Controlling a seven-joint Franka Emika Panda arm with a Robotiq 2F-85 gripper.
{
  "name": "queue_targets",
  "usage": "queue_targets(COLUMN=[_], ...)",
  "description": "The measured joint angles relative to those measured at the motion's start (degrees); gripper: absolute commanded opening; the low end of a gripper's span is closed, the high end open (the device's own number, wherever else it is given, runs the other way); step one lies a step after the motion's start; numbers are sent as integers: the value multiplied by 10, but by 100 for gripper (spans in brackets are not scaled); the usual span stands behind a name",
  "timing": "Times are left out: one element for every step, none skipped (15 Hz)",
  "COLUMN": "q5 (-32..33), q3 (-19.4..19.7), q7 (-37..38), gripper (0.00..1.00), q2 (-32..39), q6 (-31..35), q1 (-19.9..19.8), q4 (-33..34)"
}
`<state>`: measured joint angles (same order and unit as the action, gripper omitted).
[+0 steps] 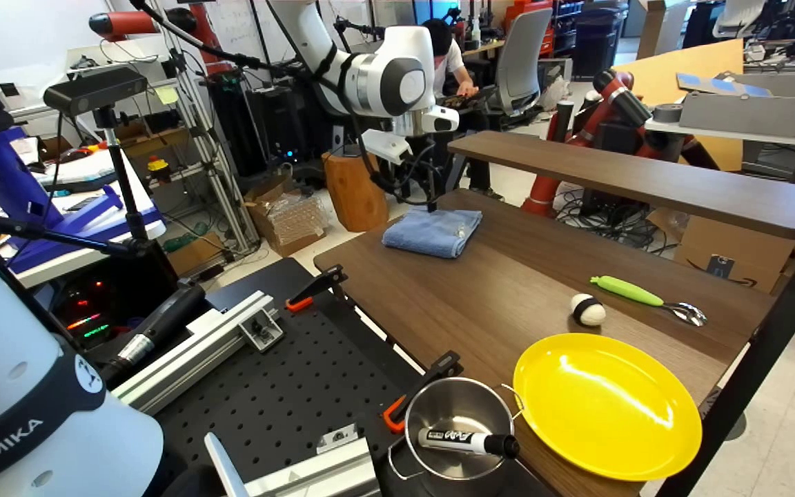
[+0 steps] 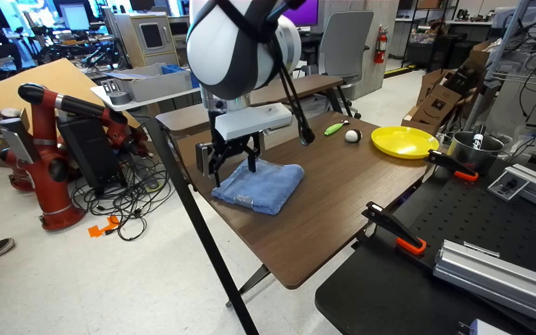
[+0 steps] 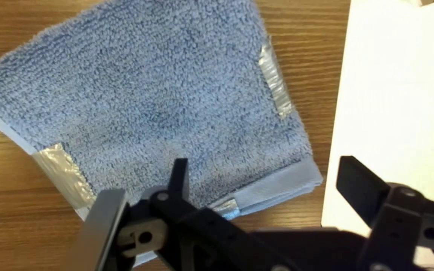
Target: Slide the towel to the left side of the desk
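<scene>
The towel (image 1: pixel 428 236) is a folded light-blue cloth lying flat on the brown desk (image 1: pixel 480 297), near one end. It also shows in an exterior view (image 2: pixel 268 188) and fills much of the wrist view (image 3: pixel 156 94), with shiny tape strips on its edges. My gripper (image 3: pixel 263 160) is open and empty, with its fingers wide apart. One finger is over the towel and the other is past its edge. In an exterior view the gripper (image 2: pixel 234 175) points down at the towel's back corner. I cannot tell whether a fingertip touches the cloth.
A yellow plate (image 1: pixel 608 407), a black-and-white ball (image 1: pixel 587 310) and a green-handled scoop (image 1: pixel 629 290) lie on the desk. A metal pot (image 1: pixel 456 421) holds a marker. A raised shelf (image 1: pixel 632 176) runs along the back. Clamps (image 2: pixel 393 228) grip the edge of the black table beside the desk.
</scene>
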<state>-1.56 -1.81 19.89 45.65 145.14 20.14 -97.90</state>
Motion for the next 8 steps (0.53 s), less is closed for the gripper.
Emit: queue_targets(q5=[0, 0, 0, 0, 0, 0, 0, 0], q3=[-1, -2, -2, -2, -2, -2, -2, -2], q7=[0, 0, 0, 0, -1, -1, -1, -1], gripper=[100, 100, 100, 100, 100, 100, 100, 100], q2=[-16, -31, -40, -44, -45, -45, -45, -45], q6=[0, 0, 0, 0, 0, 0, 1, 1], q1=[-1, -2, -2, -2, -2, -2, -2, -3], q4=[-15, -30, -42, -48, -51, -52, -53, -53])
